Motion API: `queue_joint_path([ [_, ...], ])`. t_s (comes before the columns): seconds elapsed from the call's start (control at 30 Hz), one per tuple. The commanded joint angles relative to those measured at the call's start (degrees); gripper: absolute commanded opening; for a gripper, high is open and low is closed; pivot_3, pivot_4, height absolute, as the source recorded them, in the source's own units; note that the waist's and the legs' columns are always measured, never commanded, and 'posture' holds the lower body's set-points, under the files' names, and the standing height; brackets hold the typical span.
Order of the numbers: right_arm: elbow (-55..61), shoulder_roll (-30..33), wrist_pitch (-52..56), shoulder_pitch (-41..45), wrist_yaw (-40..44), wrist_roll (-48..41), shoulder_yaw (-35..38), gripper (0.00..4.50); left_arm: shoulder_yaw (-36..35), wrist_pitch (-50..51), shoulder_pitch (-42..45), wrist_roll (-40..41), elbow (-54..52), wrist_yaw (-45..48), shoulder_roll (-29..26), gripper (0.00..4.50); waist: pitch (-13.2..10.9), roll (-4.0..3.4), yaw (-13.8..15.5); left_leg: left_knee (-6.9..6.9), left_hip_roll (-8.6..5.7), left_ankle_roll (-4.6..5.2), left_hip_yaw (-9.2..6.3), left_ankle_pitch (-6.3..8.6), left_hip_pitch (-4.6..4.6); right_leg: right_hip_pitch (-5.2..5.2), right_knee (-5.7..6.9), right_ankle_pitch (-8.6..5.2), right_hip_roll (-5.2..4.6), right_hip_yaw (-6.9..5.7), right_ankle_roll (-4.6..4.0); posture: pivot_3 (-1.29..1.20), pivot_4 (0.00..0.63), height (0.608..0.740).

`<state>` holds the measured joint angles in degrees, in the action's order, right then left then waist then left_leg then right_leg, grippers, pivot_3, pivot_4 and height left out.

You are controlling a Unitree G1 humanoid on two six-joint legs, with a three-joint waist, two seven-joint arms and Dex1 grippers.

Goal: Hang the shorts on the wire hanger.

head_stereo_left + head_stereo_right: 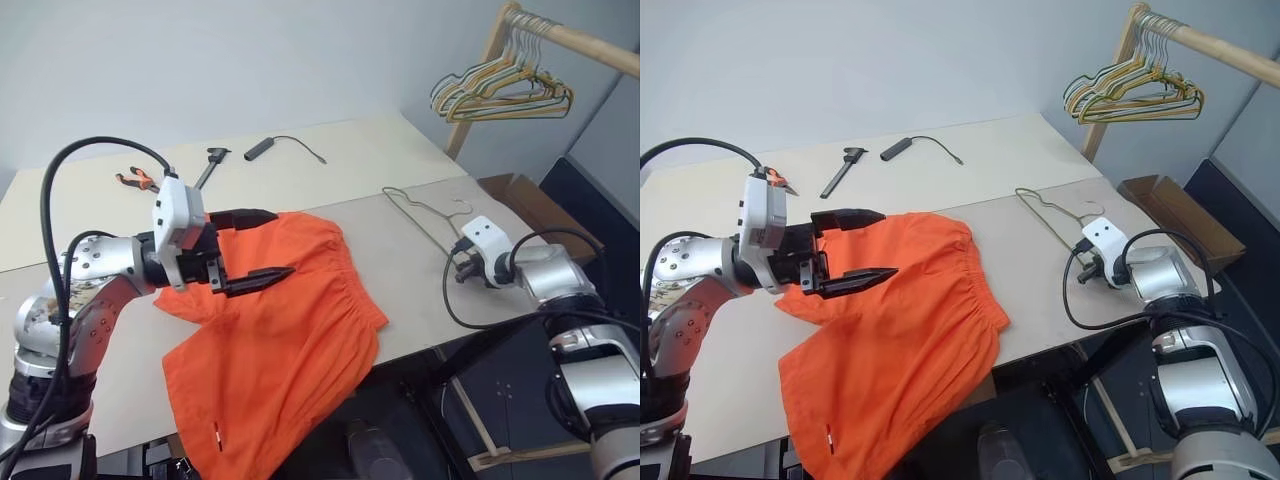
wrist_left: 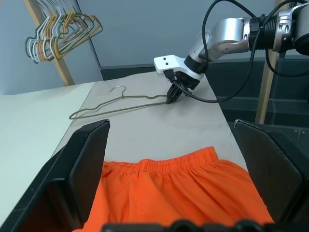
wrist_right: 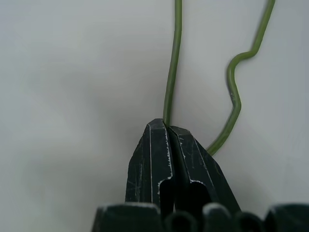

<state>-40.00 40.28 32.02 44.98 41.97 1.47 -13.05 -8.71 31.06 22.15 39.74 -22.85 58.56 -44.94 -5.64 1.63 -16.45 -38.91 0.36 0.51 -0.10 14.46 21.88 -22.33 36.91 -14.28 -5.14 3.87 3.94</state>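
Shorts (image 1: 280, 340), one pair, lie flat on the worktop (image 1: 400, 160), one leg drooping over its near edge, ready for threading. Right gripper (image 2: 172, 98) has its jaws clenched on the hanger (image 2: 118, 102), presumably to lift it. Left gripper (image 1: 865, 245) hovers released above the shorts.

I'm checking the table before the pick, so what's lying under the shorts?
The shorts lie on the table, one leg hanging over its near edge. Whatever sits beneath the fabric is covered. The wire hanger lies apart from them, not underneath.
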Motion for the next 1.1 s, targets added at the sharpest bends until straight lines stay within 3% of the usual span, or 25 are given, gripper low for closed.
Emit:
queue_joint_path([
  [0.03,6.98,1.69,1.96,-3.03,0.74,0.17,1.97,0.03,-1.56,-1.30,0.41,0.29,-0.79,0.36,-0.77,4.50,0.00,0.00,0.04,0.00,0.00,0.00,-0.01,0.00,0.02,-0.01,0.00,0.00,0.00,-0.01,0.00,-0.23,0.041,0.740],
  [0.17,26.62,4.81,-2.63,-10.16,-1.74,-0.14,7.08,0.03,-1.34,-1.56,2.65,-0.99,1.23,-2.62,0.75,4.50,0.02,-0.04,0.31,-0.01,-0.01,0.00,-0.02,0.00,0.11,-0.10,0.03,-0.01,-0.05,-0.01,0.02,-0.24,0.037,0.740],
  [0.3,38.72,9.32,-25.32,-18.54,-9.34,8.41,7.35,0.03,-0.77,1.19,8.48,-1.63,5.50,-10.05,4.68,4.50,0.04,-0.07,0.49,-0.03,-0.12,0.00,0.00,0.00,0.15,-0.15,0.08,-0.05,-0.11,0.01,0.10,-0.26,0.034,0.740],
  [0.43,39.47,14.50,-46.44,-21.55,-19.01,20.74,4.87,0.03,0.40,2.67,14.78,-3.37,11.34,-14.24,7.45,4.50,0.10,-0.05,0.23,-0.03,-0.18,-0.01,0.00,0.00,0.14,-0.15,0.07,-0.08,-0.14,0.02,0.15,-0.28,0.028,0.740],
  [0.53,35.39,17.82,-59.49,-19.24,-33.79,35.24,2.65,0.03,1.79,3.41,20.20,-4.74,17.60,-13.85,8.16,4.50,0.12,-0.05,-0.22,-0.04,-0.28,-0.01,0.03,0.00,0.14,-0.18,0.09,-0.07,-0.22,0.06,0.15,-0.29,0.025,0.740],
  [0.67,30.47,18.18,-66.65,-15.86,-46.86,44.86,2.02,0.03,4.36,4.18,24.21,-6.60,24.57,-10.39,7.86,4.50,0.18,-0.08,-1.25,-0.04,-0.33,-0.01,0.06,-0.01,0.11,-0.19,0.11,-0.06,-0.25,0.14,0.16,-0.30,0.019,0.740],
  [0.73,29.28,18.14,-68.50,-14.57,-50.52,47.11,2.24,0.03,6.93,4.70,24.61,-6.84,27.09,-3.52,5.94,4.50,0.23,-0.11,-1.88,-0.03,-0.35,-0.01,0.03,-0.01,0.09,-0.18,0.13,-0.07,-0.26,0.12,0.16,-0.30,0.016,0.740],
  [0.83,28.52,18.19,-70.45,-13.40,-52.18,48.05,2.37,0.03,10.45,3.73,24.19,-7.50,29.06,5.49,3.78,4.50,0.24,-0.11,-3.26,-0.01,-0.35,-0.01,0.00,-0.02,0.10,-0.18,0.13,-0.07,-0.25,0.12,0.16,-0.31,0.014,0.740],
  [1.1,29.05,17.34,-71.90,-11.98,-51.40,46.81,3.32,0.03,17.28,-0.59,24.36,-14.64,32.94,12.95,3.81,4.50,0.42,-0.10,-5.05,-0.02,-0.37,0.00,-0.03,-0.02,-0.10,0.05,0.12,-0.07,-0.30,0.11,0.17,-0.31,0.013,0.740],
])
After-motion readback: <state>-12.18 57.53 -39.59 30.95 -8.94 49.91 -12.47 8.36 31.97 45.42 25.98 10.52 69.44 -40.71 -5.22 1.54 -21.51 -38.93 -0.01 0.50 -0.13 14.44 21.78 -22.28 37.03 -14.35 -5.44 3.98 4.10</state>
